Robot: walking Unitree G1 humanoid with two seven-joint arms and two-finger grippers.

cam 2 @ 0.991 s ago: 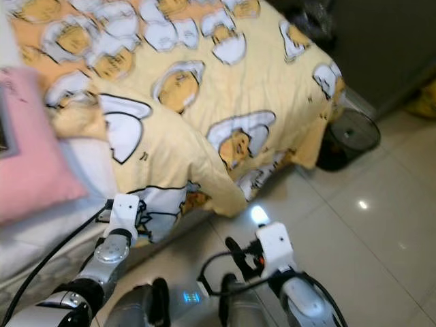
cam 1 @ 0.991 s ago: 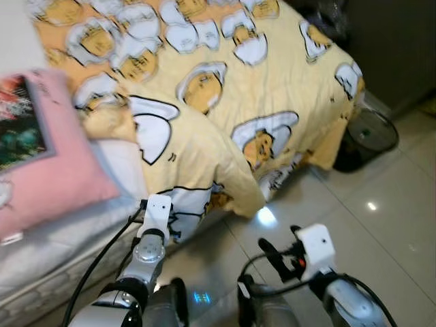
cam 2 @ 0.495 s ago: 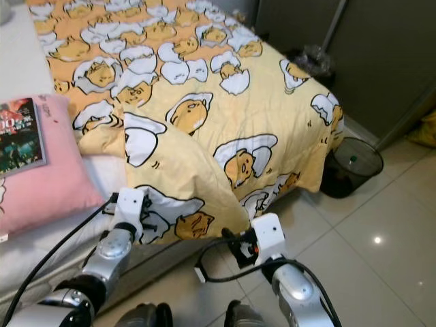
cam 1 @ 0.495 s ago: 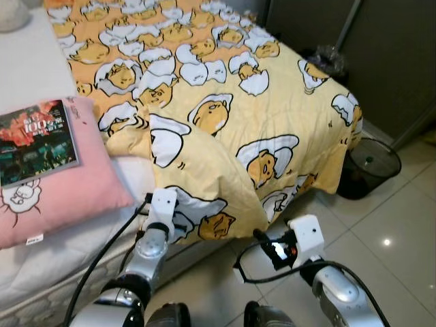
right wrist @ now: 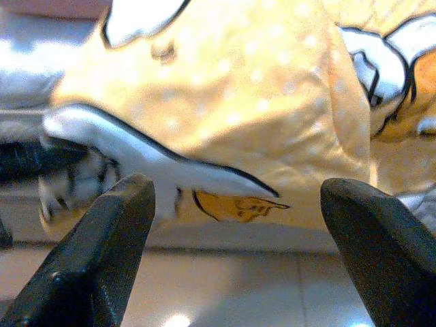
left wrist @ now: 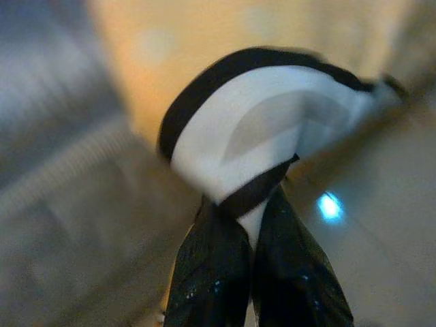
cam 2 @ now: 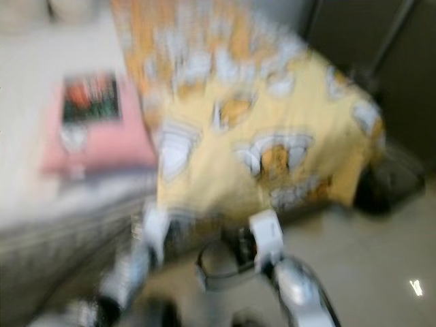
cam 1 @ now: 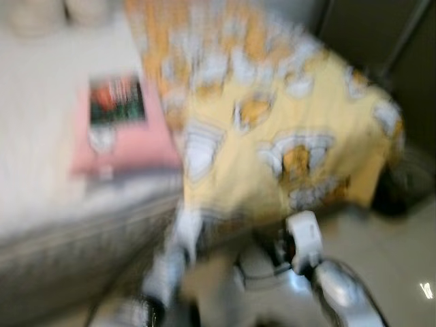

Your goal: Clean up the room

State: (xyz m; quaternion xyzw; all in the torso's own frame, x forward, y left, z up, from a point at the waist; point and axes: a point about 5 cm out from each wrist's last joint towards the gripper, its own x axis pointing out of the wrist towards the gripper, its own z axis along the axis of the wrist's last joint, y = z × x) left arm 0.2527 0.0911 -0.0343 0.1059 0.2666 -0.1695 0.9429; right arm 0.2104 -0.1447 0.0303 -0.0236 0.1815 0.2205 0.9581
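Two grippers work the near edge of one bed, seen through heavy motion blur in the head views. Farthest left on the white sheet lies one pink pillow with one book resting on top of it. Beside the pillow, the one yellow egg-print blanket covers the rest of the bed and spills over its side toward the tiled floor. The left gripper is clamped on a fold of that blanket, its two black fingers pressed together around the white, black-edged cloth at the hanging corner. To its right, the right gripper hangs spread wide and empty, its fingers apart, with the drooping blanket edge directly ahead of it and just above the floor. That edge runs sideways across the gripper's opening, so the right arm looks the nearer one for taking a second hold. Past the blanket's far corner sits one black mesh wastebasket on the floor, blurred now
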